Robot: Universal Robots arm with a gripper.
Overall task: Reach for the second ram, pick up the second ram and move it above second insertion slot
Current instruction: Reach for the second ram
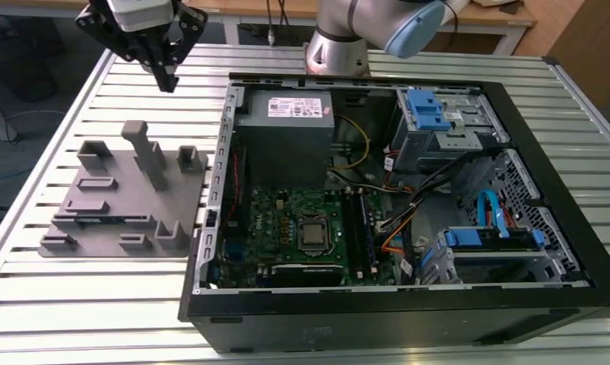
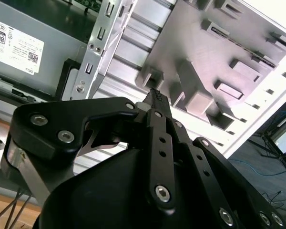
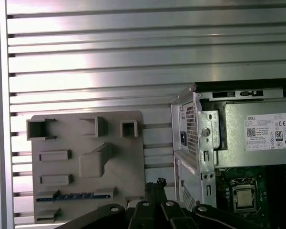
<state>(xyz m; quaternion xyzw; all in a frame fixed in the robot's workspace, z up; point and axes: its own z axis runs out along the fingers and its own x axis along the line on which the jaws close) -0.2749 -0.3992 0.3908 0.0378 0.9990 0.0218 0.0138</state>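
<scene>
Tool (image 3: 155, 183) hangs well apart from second ram (image 3: 71, 195).

I see a grey plastic fixture (image 1: 122, 199) with upright blocks on the slatted aluminium table (image 1: 82, 304), just beside an open PC case (image 1: 386, 321). Inside: grey power supply (image 1: 284, 133), green motherboard (image 1: 272, 220) with bare CPU (image 1: 313, 234), blue drive caddy (image 1: 425, 110), blue cable (image 1: 490, 211).

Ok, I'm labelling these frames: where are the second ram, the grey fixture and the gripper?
second ram (image 3: 74, 195): first wrist view, middle of its long edge.
grey fixture (image 3: 128, 162): first wrist view, bare base plate.
gripper (image 1: 168, 82): exterior view, tip of the jaws.
</scene>
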